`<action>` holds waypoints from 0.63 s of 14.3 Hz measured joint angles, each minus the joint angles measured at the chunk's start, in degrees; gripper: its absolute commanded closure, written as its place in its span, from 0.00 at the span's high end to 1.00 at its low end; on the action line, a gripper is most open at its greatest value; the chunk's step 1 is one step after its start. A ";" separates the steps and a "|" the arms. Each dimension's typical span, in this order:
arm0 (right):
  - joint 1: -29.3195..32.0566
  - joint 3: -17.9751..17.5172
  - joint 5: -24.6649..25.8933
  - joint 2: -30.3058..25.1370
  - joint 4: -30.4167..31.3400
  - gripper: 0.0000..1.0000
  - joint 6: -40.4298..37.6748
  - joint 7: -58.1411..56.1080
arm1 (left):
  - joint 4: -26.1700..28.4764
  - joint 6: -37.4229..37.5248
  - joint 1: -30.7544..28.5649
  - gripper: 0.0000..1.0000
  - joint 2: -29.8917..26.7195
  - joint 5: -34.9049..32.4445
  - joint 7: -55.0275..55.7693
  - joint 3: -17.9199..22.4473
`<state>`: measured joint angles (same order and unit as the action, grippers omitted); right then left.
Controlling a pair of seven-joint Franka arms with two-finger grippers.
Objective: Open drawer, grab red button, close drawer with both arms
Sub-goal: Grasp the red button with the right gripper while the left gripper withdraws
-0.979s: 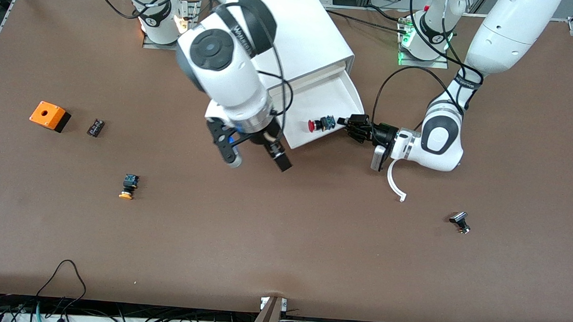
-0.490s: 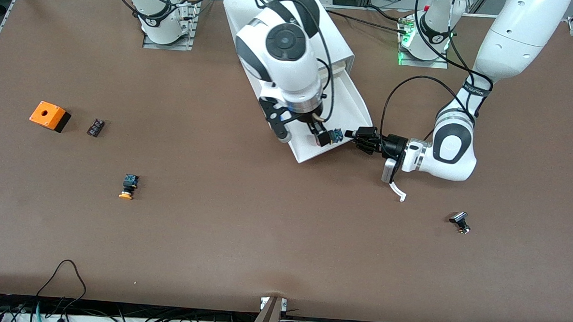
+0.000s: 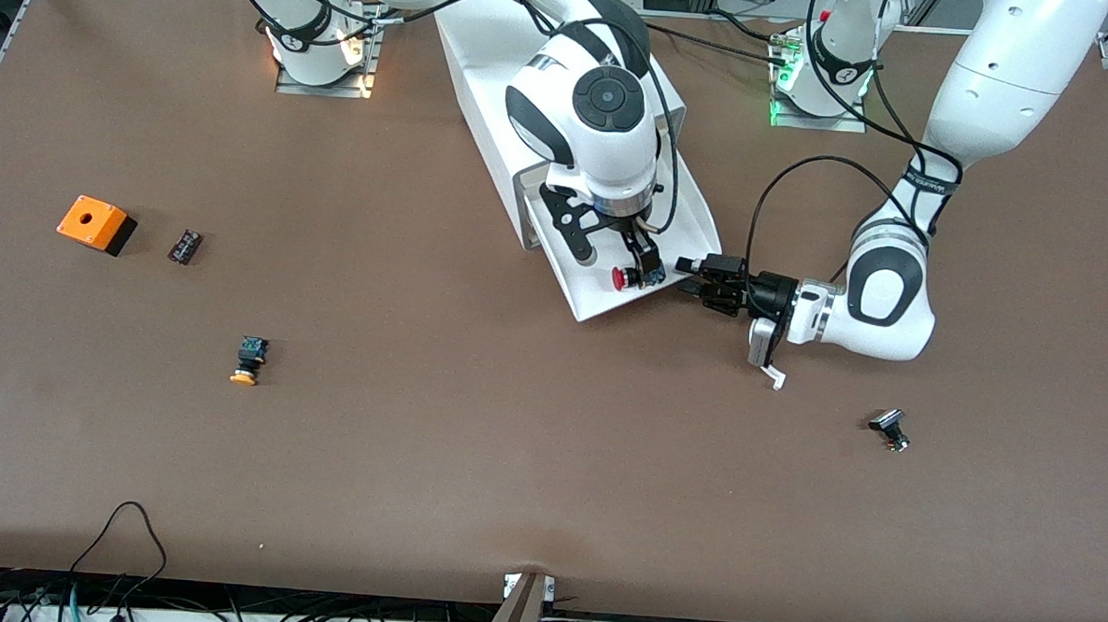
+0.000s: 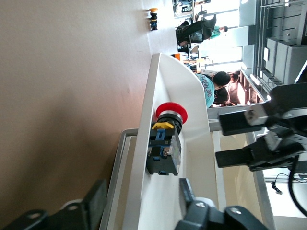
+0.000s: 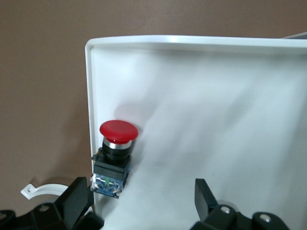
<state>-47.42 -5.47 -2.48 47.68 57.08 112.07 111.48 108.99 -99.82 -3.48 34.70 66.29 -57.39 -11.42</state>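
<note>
From the front, the small rigid red-capped push button [image 3: 627,277] lies in the open white plastic drawer [image 3: 698,226] under the open right end effector [image 3: 615,255]; both wrist views suggest gripping its squared black body, while the left end effector [image 3: 700,282], open, straddles the drawer's wall.

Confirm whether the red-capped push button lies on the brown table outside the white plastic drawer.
No, the red-capped push button lies inside the white plastic drawer, against its wall.
</note>
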 measured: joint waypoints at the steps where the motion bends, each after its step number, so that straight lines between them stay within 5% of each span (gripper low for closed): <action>1: -0.23 0.52 0.04 0.41 0.00 0.99 1.27 0.00 | -0.59 0.02 -0.28 1.00 -0.59 -1.54 1.47 0.00; 9: -0.52 1.74 0.07 4.31 -0.01 0.94 9.75 1.37 | -15.59 8.91 -2.28 1.00 -5.17 -30.96 23.77 0.05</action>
<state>-47.94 -3.74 -2.42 51.99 57.07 121.81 112.85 93.40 -90.91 -5.76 29.52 35.33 -33.62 -11.37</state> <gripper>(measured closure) 0.009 0.000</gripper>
